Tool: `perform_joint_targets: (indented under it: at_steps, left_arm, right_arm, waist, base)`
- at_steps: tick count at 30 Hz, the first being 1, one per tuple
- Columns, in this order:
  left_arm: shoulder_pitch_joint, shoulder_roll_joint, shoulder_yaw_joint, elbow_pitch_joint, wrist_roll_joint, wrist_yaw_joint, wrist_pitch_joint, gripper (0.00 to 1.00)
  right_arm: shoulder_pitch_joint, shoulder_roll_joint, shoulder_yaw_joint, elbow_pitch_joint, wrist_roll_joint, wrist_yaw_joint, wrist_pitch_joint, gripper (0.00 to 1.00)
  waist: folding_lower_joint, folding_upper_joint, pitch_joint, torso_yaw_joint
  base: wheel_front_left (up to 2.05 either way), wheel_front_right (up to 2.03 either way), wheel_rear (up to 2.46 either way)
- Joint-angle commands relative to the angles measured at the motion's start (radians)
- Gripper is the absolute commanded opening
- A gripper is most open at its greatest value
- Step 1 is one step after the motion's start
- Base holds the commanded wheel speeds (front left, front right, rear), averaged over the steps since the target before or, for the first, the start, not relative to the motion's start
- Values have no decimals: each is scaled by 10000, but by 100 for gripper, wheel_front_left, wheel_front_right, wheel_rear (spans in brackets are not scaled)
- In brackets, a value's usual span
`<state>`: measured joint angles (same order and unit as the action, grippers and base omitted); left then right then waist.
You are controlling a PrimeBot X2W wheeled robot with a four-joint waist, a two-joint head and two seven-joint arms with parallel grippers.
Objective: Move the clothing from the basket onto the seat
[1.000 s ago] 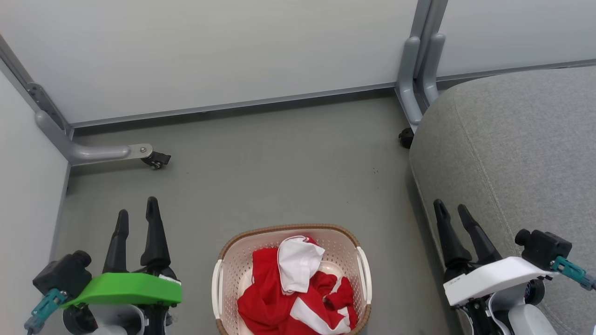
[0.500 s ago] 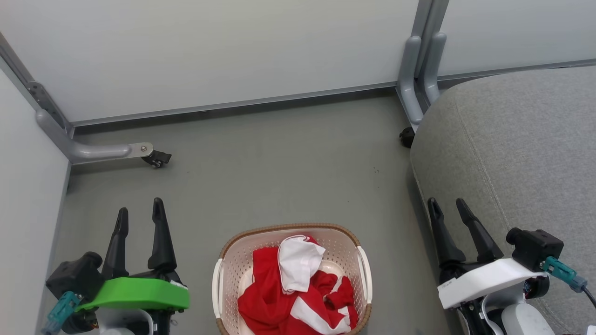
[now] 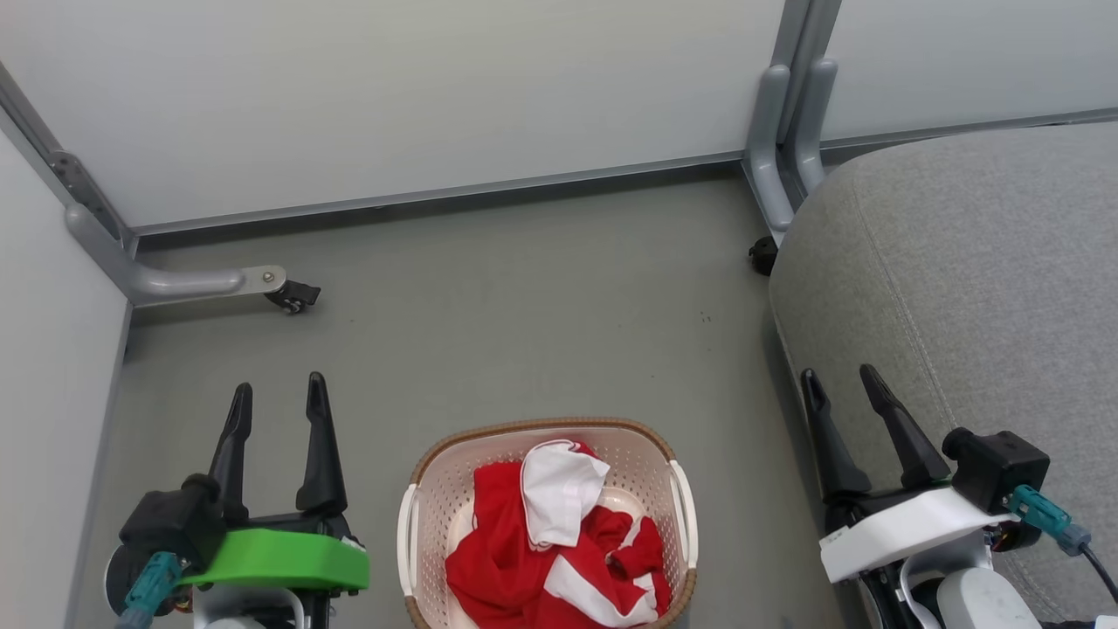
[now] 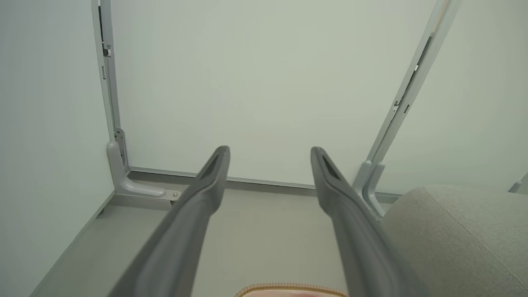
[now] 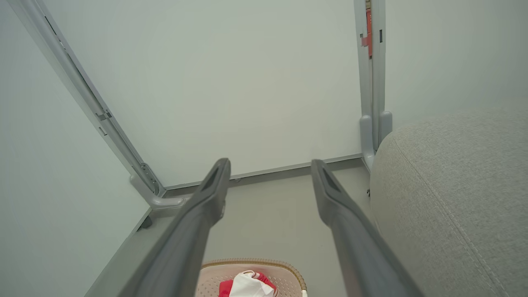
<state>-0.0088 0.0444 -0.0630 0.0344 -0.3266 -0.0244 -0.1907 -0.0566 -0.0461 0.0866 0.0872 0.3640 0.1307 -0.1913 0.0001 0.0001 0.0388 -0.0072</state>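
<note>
The task is at its opening step: the red-and-white clothing lies heaped in the laundry basket on the floor, and none is on the part of the grey seat in view at the right. The left gripper and right gripper flank the basket, both empty with fingers spread. Next, one must dip past the rim and pinch fabric. The partition's castered foot stands well apart.
</note>
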Motion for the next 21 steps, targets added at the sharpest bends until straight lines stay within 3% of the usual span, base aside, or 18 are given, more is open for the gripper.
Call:
perform_joint_targets:
  at_steps: [1, 21]
  left_arm:
    - [86, 79, -16, -117, 292, -18, -89, 100]
    - [155, 86, -239, -225, 1816, 131, -500, 100]
  right_arm:
    - [-41, -46, -15, -105, -272, 0, -93, 100]
    - [-158, -61, 264, -304, -1826, 0, -500, 100]
  waist:
    - [-1, -1, 16, -9]
    - [-1, -1, 169, -58]
  base:
    - [0, 0, 0]
    - [0, 0, 0]
